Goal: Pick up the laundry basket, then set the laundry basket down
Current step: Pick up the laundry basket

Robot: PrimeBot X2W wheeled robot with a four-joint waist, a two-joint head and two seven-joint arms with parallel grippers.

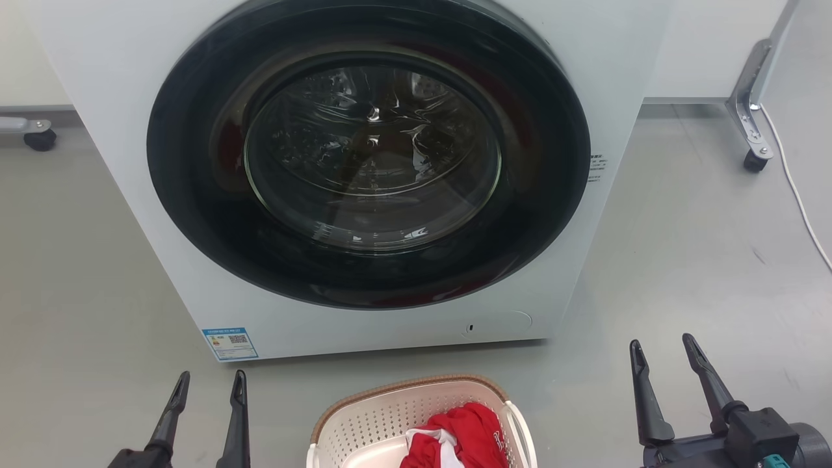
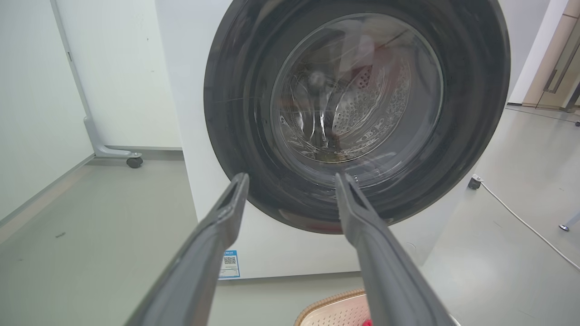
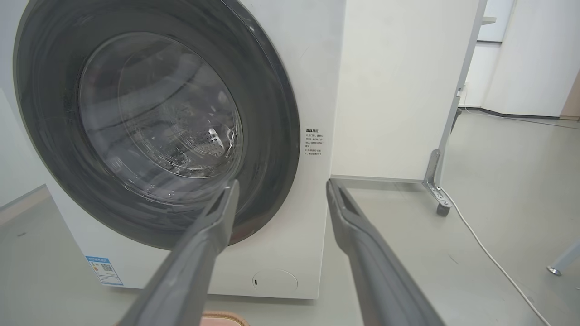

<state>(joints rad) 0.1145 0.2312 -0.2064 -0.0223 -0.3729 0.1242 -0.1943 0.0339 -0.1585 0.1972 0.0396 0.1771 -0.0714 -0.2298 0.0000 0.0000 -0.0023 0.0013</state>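
The laundry basket (image 1: 377,419) sits on the floor (image 1: 78,292) just in front of the washing machine (image 1: 370,156), with a red and white cloth (image 1: 468,432) inside it. The left end effector (image 1: 212,377) hangs to its left and the right end effector (image 1: 660,341) to its right. Both are released, empty and clear of the basket.

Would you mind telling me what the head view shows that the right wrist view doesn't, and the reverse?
Head view's extras: the open left gripper, the red garment lying in the laundry basket, and a caster at the far left.

Right wrist view's extras: a chrome foot on the floor at lower right.

Shared: the washing machine with its door shut, its blue label, the white cable on the floor, a strip of the basket's brown rim, and the open right gripper.
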